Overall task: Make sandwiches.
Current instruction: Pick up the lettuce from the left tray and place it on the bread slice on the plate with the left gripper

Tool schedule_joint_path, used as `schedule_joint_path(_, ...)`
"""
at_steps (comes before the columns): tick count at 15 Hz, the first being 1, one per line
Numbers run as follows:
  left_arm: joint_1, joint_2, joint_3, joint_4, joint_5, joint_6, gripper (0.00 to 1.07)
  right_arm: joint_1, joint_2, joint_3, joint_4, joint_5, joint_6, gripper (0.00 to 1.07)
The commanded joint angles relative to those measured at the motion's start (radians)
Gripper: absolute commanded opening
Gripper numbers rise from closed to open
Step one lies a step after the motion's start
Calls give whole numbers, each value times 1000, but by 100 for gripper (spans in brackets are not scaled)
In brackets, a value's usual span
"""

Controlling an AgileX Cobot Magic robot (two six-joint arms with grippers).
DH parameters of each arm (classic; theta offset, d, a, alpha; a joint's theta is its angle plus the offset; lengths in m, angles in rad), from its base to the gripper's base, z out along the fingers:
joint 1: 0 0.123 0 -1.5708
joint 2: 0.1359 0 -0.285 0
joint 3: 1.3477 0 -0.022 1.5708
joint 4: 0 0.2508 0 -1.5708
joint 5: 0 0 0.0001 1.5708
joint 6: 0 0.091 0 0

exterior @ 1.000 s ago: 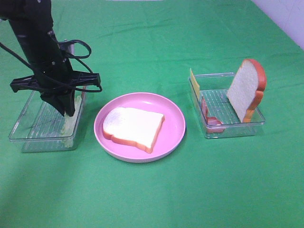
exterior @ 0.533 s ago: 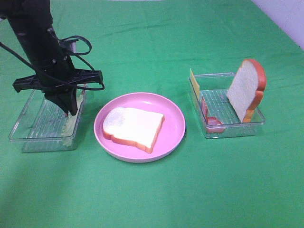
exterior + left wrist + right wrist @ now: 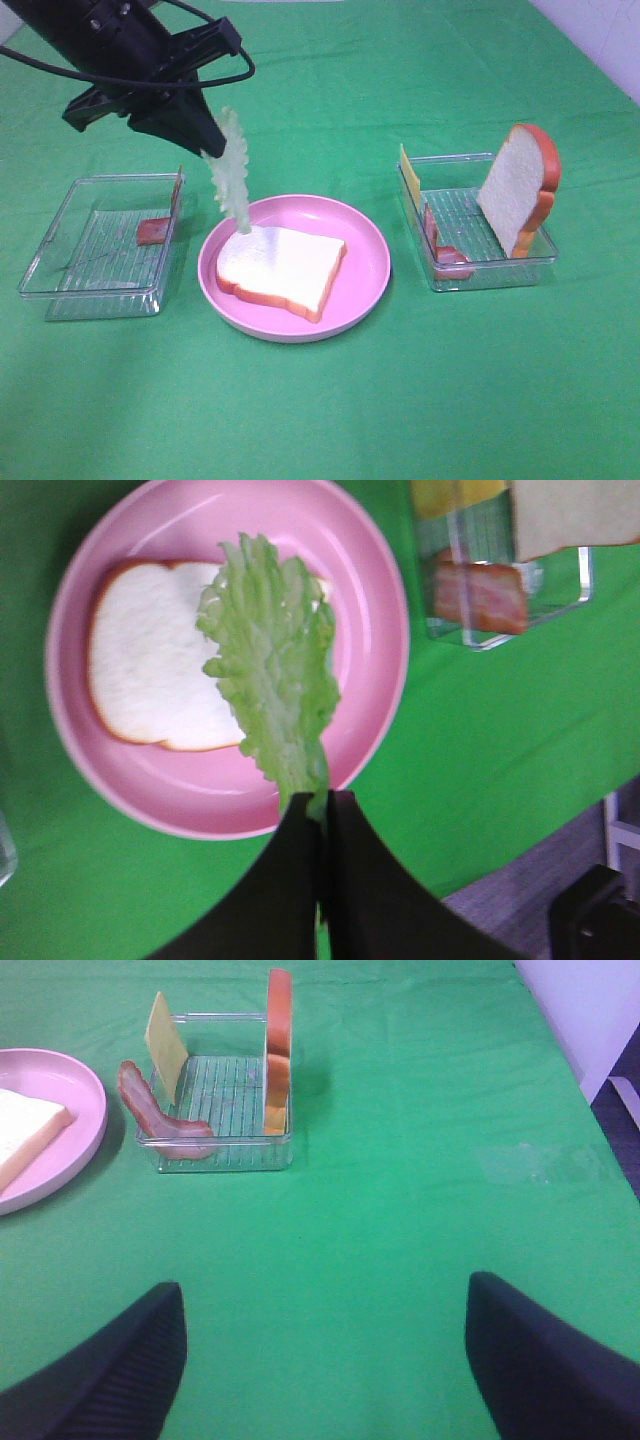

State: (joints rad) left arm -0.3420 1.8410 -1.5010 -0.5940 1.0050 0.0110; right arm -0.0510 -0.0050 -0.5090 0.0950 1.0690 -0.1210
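Note:
A white bread slice [image 3: 280,268] with orange-brown crust lies on the round pink plate [image 3: 365,245]. My left gripper [image 3: 208,148] is shut on a pale green lettuce leaf [image 3: 231,172], which hangs down with its tip just above the slice's left end. In the left wrist view the leaf [image 3: 272,658] hangs from the closed gripper [image 3: 321,805] over the bread [image 3: 150,669]. A second bread slice [image 3: 518,187] stands upright in the right tray [image 3: 490,268], with a cheese square [image 3: 408,173] and bacon [image 3: 440,243]. My right gripper [image 3: 325,1360] is open above bare cloth.
A clear tray [image 3: 60,285] at the left holds a piece of bacon [image 3: 155,231]. Green cloth covers the table. In the right wrist view the right tray [image 3: 222,1140] sits ahead, with the plate's edge [image 3: 85,1125] beside it.
My left gripper has lifted out of the left tray with the lettuce leaf and moved right and up, bringing the leaf over the plate's left side. The right side has not changed.

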Motion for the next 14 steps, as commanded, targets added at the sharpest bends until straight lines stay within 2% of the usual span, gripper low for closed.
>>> schedule_joint_path(1, -15, 36, 3, -206, -30, 136, 0, -4, -12, 2, -1, -9, -8, 74)
schedule_joint_path(2, -34, 59, 3, -254, -37, 171, 0, -4, -12, 2, 0, -9, -8, 74)
schedule_joint_path(4, -87, 114, 3, -281, -54, 220, 0, -4, -12, 2, -1, -9, -8, 74)
schedule_joint_path(6, -129, 166, 3, -267, -50, 250, 0, -4, -12, 2, -1, -9, -8, 74)
schedule_joint_path(8, -133, 198, 3, -196, -47, 249, 0, -4, -12, 2, -1, -9, -8, 74)
schedule_joint_path(11, -133, 202, 3, 37, -73, 176, 0, -4, -12, 2, -1, -9, -8, 74)
schedule_joint_path(14, -133, 203, 3, 224, -133, 61, 0, -4, -12, 2, -1, -9, -8, 74)
